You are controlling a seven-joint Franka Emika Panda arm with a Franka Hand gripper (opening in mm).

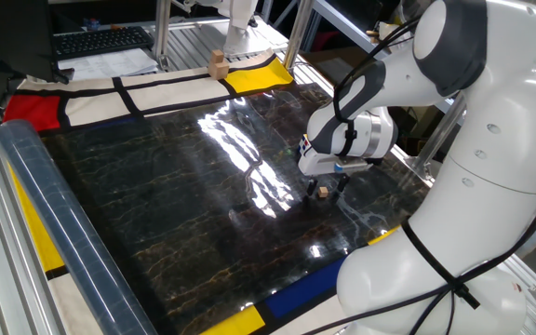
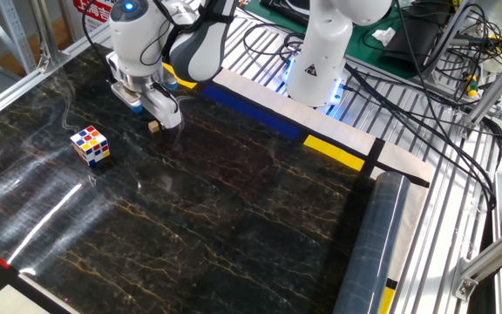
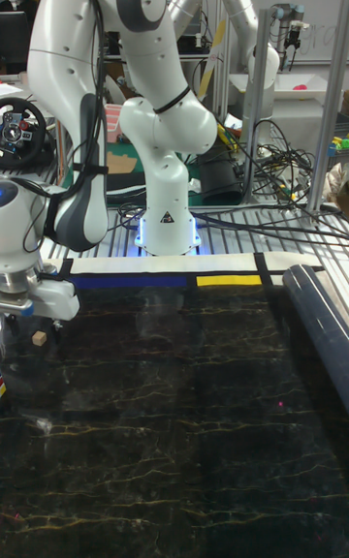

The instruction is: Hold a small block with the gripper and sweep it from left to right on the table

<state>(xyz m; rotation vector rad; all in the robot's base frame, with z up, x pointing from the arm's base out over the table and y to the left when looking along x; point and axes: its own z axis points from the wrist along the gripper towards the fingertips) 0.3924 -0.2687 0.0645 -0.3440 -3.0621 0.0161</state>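
Step in hand: the grasp is being set up; the sweep itself is not yet under way, judging by where the block is lying.
Gripper: the small white two-finger gripper (image 1: 322,191) at the tip of the big white rounded arm is hanging low over the glossy black marble-patterned surface (image 1: 175,205), its fingers pointing down (whether they are touching the surface is unclear).
Gripper state: the fingers are standing wide apart, and they are not pinching the block.
Block: the tiny plain tan wooden cube (image 1: 324,193) is sitting at the fingertips (image 2: 166,120), at about 9 o'clock of them in the other fixed view.
Bystander: the multicoloured puzzle cube (image 2: 90,145) is lying near, at about 8 o'clock of the gripper.
Next move: closing squarely on the cube, then dragging it sideways while keeping it pressed flat.
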